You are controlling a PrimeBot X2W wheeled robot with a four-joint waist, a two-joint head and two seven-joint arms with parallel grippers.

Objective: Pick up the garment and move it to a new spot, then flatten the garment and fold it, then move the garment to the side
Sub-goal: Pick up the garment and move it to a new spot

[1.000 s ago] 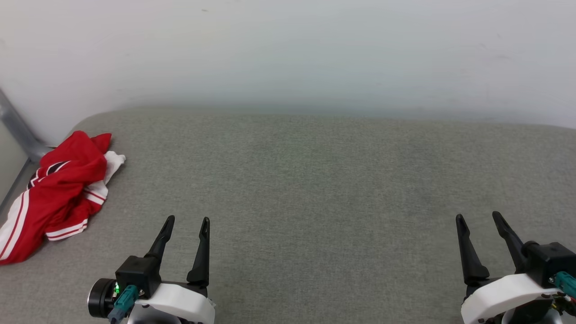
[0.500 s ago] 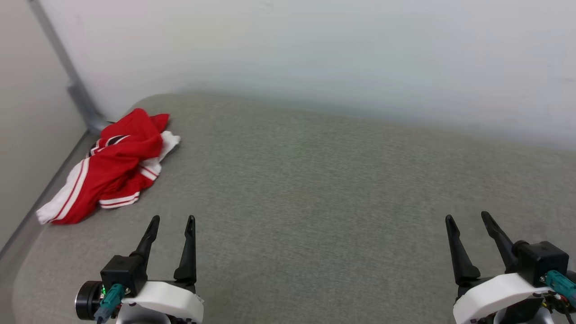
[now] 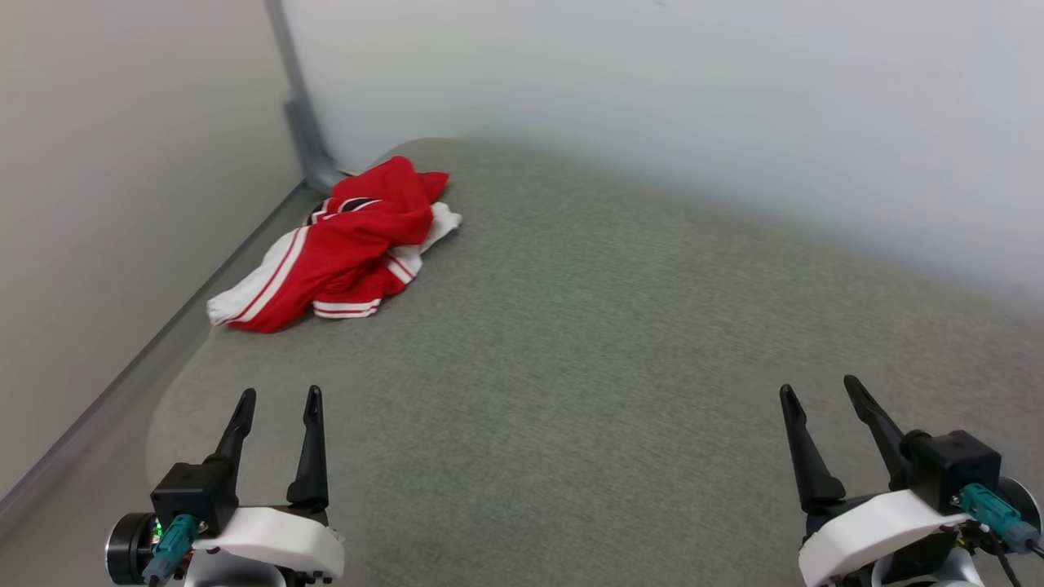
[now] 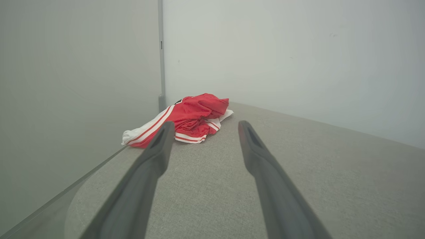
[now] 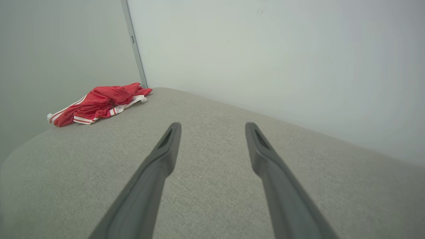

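Where walls meet, crumpled garment, grey cushion

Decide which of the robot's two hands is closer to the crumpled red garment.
The left hand: it sits at the lower left of the head view, below the garment, while the right hand is far across at the lower right. Both are open.

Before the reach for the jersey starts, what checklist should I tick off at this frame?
1. State of left end effector: open and empty, ok.
2. State of right end effector: open and empty, ok.
3. View of garment: whole heap visible, nothing on it, ok.
4. Path over grey surface from left end effector to garment: no obstacles, ok.
5. Flatness of garment: crumpled at the far left corner, not ok.
6. White sleeve hanging past the surface's left edge: cannot tell.
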